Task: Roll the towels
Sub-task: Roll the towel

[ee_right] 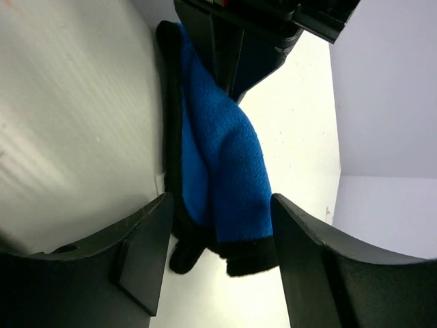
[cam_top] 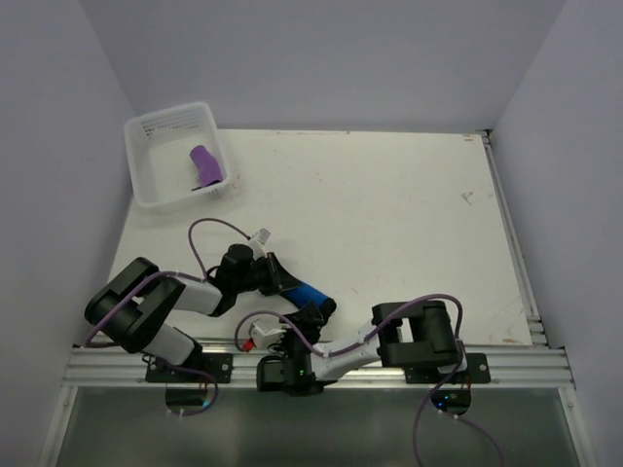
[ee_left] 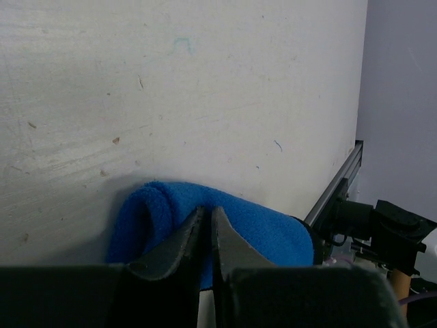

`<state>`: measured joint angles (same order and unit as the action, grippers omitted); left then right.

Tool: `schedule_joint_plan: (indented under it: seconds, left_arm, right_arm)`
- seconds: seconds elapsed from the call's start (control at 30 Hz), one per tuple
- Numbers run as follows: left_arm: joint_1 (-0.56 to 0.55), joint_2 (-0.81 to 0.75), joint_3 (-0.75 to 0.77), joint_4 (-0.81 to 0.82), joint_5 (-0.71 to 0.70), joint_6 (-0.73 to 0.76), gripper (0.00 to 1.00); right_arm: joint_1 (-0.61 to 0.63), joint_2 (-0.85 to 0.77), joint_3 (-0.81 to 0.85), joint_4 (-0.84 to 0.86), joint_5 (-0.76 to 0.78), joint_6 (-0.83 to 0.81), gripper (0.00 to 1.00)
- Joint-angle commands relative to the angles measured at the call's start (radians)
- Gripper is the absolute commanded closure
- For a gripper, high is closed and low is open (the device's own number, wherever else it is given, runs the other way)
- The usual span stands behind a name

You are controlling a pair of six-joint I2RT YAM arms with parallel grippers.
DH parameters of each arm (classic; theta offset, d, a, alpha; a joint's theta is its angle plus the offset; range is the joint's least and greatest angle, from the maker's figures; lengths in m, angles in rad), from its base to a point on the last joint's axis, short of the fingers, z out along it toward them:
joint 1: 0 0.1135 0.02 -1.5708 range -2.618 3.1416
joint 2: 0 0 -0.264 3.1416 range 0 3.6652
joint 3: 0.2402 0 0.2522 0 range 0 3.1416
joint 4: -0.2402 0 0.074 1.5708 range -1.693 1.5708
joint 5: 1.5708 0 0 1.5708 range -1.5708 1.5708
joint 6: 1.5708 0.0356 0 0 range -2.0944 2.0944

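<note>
Status midway along the near edge of the tabletop: nipping the blue towel with the left claw, fingers clenched down to a thin slit and tips pressing into the top of the fleece. Lying there as a short thick roll, slanting from the left claw toward the near edge, showing dark cloth along its underside and at its near end; not telling whether that is trim or a separate towel. Straddling that near end with the right claw, released and spread wide, one finger on each side of the roll; not telling whether touching. The purple towel lies, rolled, inside the clear tub at the far left corner.
</note>
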<state>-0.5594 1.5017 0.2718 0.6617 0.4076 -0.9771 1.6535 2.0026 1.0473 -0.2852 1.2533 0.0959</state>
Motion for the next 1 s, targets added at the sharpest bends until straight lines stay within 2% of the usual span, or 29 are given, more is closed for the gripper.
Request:
schedule_joint_plan:
  seconds: [0.0,0.1,0.17,0.3,0.4,0.5,0.53,0.57,0.63,0.73,0.97]
  left_arm:
    - [0.0,0.038,-0.011,-0.122,-0.07,0.043,0.87]
    - [0.001,0.041,-0.011,-0.122,-0.076,0.044,0.87]
    - [0.003,0.04,-0.013,-0.125,-0.085,0.051,0.87]
    - [0.004,0.028,-0.023,-0.12,-0.104,0.064,0.89]
    - [0.003,0.009,-0.029,-0.126,-0.121,0.08,0.89]
    - [0.003,-0.006,-0.031,-0.142,-0.142,0.106,0.89]
    - [0.003,-0.011,-0.031,-0.151,-0.151,0.11,0.89]
    - [0.003,-0.011,-0.032,-0.152,-0.159,0.113,0.89]
    - [0.003,-0.014,-0.037,-0.154,-0.17,0.126,0.89]
    - [0.003,-0.029,-0.052,-0.142,-0.184,0.13,0.89]
    - [0.001,-0.095,-0.1,-0.109,-0.213,0.147,0.91]
  right_arm:
    - [0.031,-0.074,-0.012,-0.02,-0.006,0.088,0.37]
    - [0.049,-0.158,-0.033,-0.057,-0.057,0.151,0.37]
    - [0.055,-0.27,-0.073,-0.063,-0.101,0.192,0.38]
    - [0.052,-0.503,-0.164,-0.009,-0.261,0.202,0.48]
    - [0.014,-0.66,-0.197,0.009,-0.38,0.206,0.5]
    - [-0.127,-0.769,-0.227,0.03,-0.604,0.241,0.53]
    - [-0.238,-0.787,-0.24,0.035,-0.732,0.26,0.55]
    - [-0.297,-0.809,-0.277,0.075,-0.814,0.287,0.56]
    - [-0.454,-0.814,-0.297,0.103,-1.008,0.31,0.56]
    - [-0.565,-0.731,-0.279,0.098,-1.135,0.343,0.54]
    - [-0.713,-0.624,-0.352,0.265,-1.405,0.482,0.53]
